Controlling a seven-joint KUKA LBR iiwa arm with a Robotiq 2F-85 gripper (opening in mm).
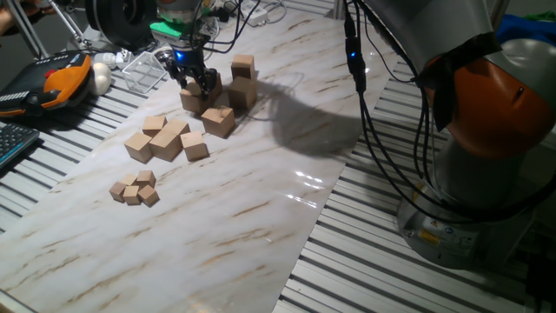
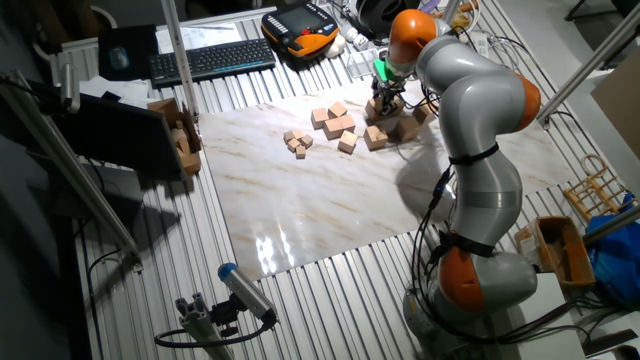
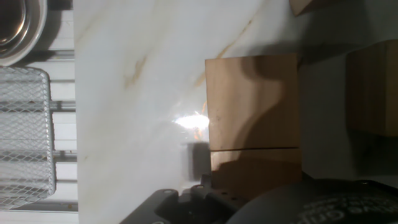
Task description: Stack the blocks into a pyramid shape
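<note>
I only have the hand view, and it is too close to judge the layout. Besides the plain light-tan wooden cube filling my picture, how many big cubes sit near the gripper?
Observer: One fixed view shows the gripper low over that light-tan wooden cube, with four more big cubes close by, one in front.
Operator: Anything stacked yet?
Observer: Possibly. An upper cube appears above a lower cube, though it may only stand behind it.
</note>
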